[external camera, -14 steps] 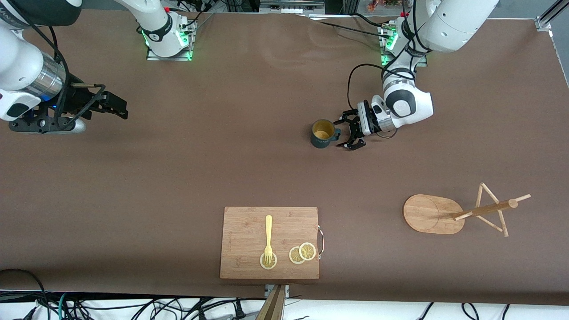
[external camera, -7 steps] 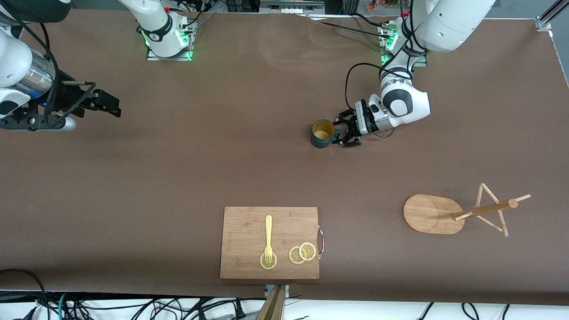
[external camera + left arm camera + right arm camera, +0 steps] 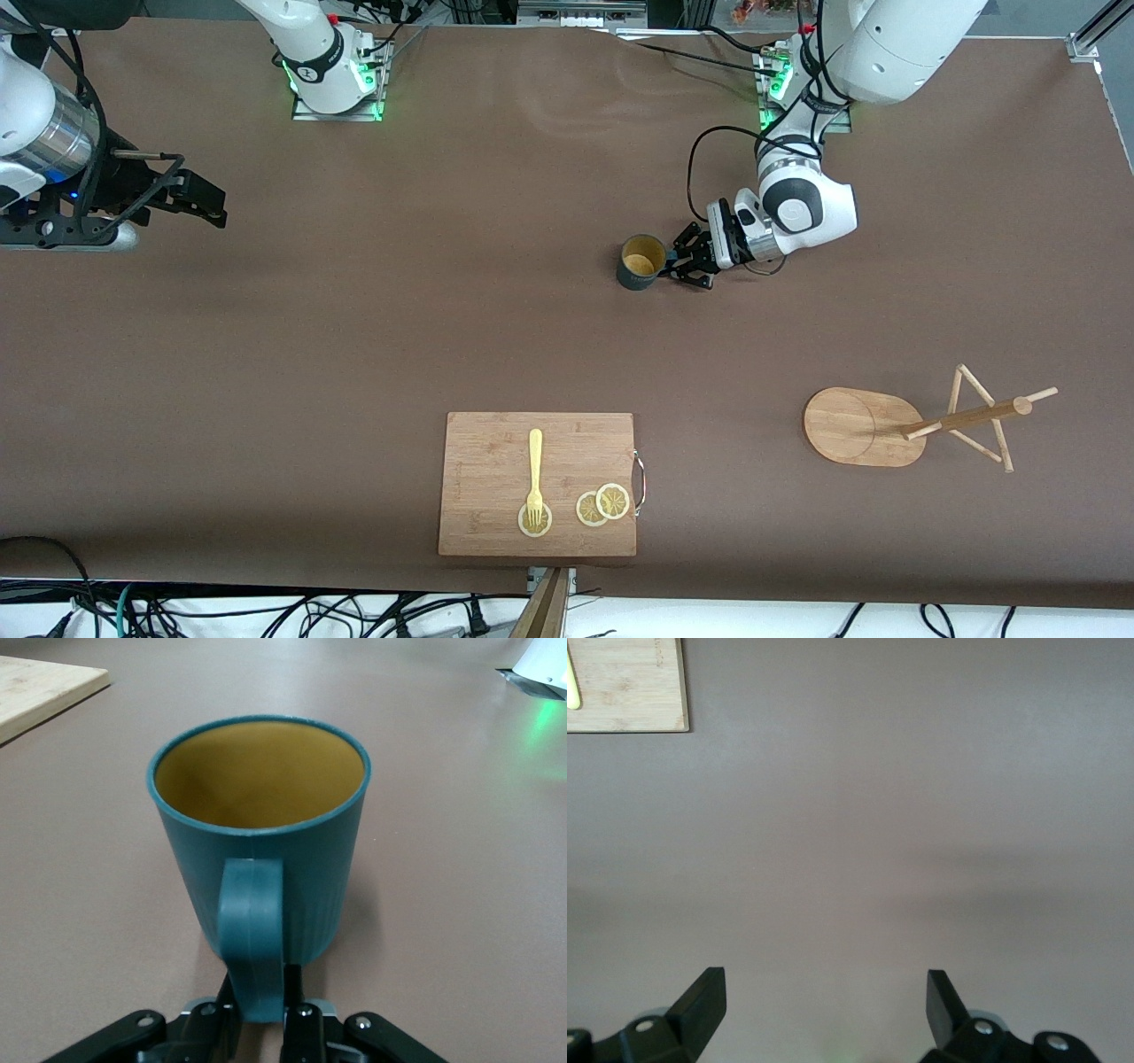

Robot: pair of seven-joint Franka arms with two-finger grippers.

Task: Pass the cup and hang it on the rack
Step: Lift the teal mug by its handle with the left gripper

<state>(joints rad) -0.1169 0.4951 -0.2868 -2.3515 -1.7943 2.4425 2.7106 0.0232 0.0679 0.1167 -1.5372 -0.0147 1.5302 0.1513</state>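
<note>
The dark teal cup with a mustard-yellow inside stands upright on the brown table, its handle turned toward the left arm's end. My left gripper is low at the table, shut on the cup's handle. The wooden rack stands nearer the front camera toward the left arm's end, its oval base and pegged post clear of everything. My right gripper is open and empty over bare table at the right arm's end. It also shows in the right wrist view.
A rectangular wooden cutting board lies near the table's front edge with a yellow fork and lemon slices on it. Its corner shows in the left wrist view and the right wrist view.
My left gripper has closed in on the cup and shut on its handle. My right gripper has drawn back toward the right arm's end of the table.
</note>
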